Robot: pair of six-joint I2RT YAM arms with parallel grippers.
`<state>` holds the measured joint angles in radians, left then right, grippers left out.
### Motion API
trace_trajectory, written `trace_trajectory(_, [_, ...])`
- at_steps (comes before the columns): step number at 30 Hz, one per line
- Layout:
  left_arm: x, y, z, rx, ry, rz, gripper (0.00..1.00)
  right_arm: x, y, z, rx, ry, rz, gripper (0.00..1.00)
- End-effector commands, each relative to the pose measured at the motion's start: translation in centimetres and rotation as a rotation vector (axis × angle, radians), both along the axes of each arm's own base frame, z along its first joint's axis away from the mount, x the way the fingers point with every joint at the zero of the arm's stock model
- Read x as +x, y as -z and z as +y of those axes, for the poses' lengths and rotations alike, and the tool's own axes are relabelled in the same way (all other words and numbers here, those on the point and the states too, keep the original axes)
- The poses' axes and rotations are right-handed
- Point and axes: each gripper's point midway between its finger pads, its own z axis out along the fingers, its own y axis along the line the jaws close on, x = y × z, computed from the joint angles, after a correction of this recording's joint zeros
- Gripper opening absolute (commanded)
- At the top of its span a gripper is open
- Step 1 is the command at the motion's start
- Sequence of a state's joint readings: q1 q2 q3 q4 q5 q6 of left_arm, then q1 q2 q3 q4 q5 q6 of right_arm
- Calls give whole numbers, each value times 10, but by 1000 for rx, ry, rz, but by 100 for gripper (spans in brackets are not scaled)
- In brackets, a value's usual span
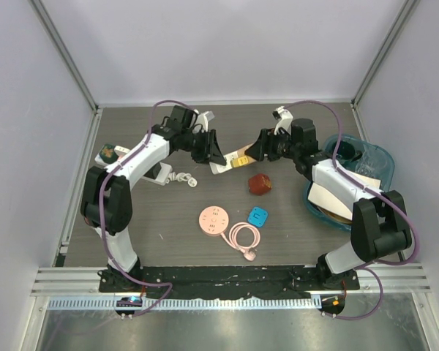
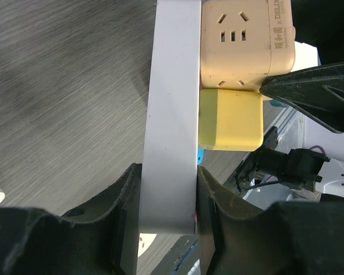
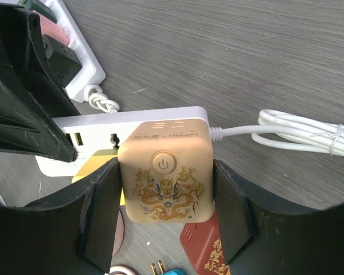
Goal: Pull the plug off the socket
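Observation:
A white power strip [image 1: 221, 167] is held above the table between the two arms. My left gripper [image 1: 212, 155] is shut on one end of it; in the left wrist view the strip [image 2: 172, 114] runs up between my left gripper [image 2: 168, 200]. A beige cube plug [image 3: 165, 177] with a gold dragon and a power button sits flush against the strip [image 3: 132, 123]. My right gripper [image 3: 166, 206] is shut on the cube's two sides. A yellow plug [image 2: 229, 119] sits in the strip beside the cube [image 2: 246, 40].
A red cube adapter [image 1: 260, 183], a pink round socket [image 1: 214, 220] with its coiled cord [image 1: 244, 238] and a blue adapter [image 1: 258, 216] lie below. A second white strip [image 1: 161, 174] lies at the left. A blue basin [image 1: 377, 157] stands at the right.

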<state>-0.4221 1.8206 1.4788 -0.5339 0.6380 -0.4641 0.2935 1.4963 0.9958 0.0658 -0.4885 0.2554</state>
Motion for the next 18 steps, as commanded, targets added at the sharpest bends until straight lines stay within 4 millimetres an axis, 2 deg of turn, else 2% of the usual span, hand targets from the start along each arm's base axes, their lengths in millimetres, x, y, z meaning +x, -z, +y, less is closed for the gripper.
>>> trace_trajectory(1, [12, 9, 16, 92, -80, -11, 0, 6, -72, 8, 110, 1, -212, 1])
trace_trajectory(3, [9, 11, 18, 96, -89, -12, 0, 5, -74, 6, 116, 13, -233, 1])
trace_trajectory(4, [8, 12, 19, 99, -94, -10, 0, 2, -68, 5, 118, 17, -229, 1])
trace_trajectory(6, [9, 18, 22, 115, -113, -5, 0, -4, -84, 4, 143, 9, -296, 1])
trace_trajectory(7, [9, 19, 23, 121, -116, -2, 0, -10, -78, 4, 142, -4, -297, 1])
trace_trajectory(8, [9, 21, 24, 129, -122, 2, 0, -16, -87, 4, 149, -17, -330, 1])
trace_trajectory(11, [11, 22, 25, 142, -137, 8, 0, -23, -90, 2, 137, -31, -372, 1])
trace_trajectory(17, [9, 13, 25, 149, -143, -23, 0, -20, -95, 0, 163, 4, -337, 1])
trace_trajectory(18, [8, 10, 23, 140, -139, -29, 0, -19, -88, 1, 151, 0, -300, 1])
